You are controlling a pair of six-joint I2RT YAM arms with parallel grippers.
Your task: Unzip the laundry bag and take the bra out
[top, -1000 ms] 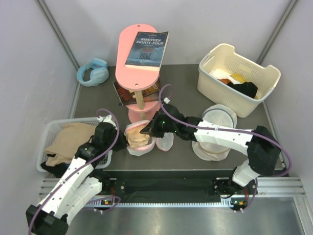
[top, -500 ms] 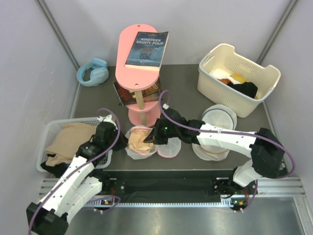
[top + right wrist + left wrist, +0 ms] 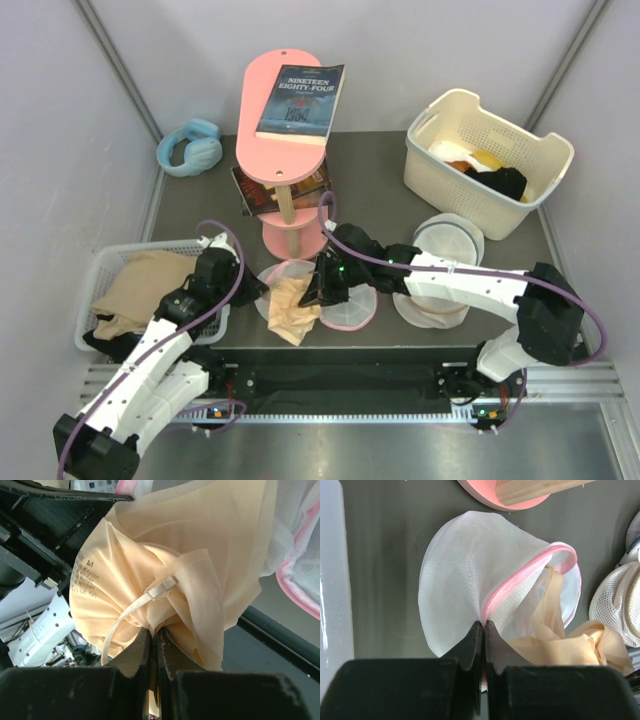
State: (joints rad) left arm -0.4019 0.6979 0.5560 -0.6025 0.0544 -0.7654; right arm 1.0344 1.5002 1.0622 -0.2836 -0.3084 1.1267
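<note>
The laundry bag [image 3: 275, 275], white mesh with pink trim, stands open on the table in front of the pink stand; it also shows in the left wrist view [image 3: 470, 575]. My left gripper [image 3: 250, 290] [image 3: 484, 625] is shut on the bag's pink rim. The beige bra [image 3: 288, 312] hangs out of the bag toward the table's front edge. My right gripper [image 3: 312, 297] [image 3: 154, 632] is shut on a fold of the bra [image 3: 165, 545], holding it pulled out past the rim. The bag's round pink-edged lid [image 3: 348, 308] lies under my right wrist.
A pink stand [image 3: 288, 160] with a book on top stands just behind the bag. A clear tray [image 3: 105, 270] with beige clothes is at the left. Another white mesh bag [image 3: 440, 270] lies right of centre, a cream basket [image 3: 487, 160] behind it. Blue earmuffs [image 3: 190, 148] are at the back left.
My right gripper has pulled the bra out of the bag toward the front edge. The bag is still held open and its lid has swung right. My left gripper kept its hold on the rim.
</note>
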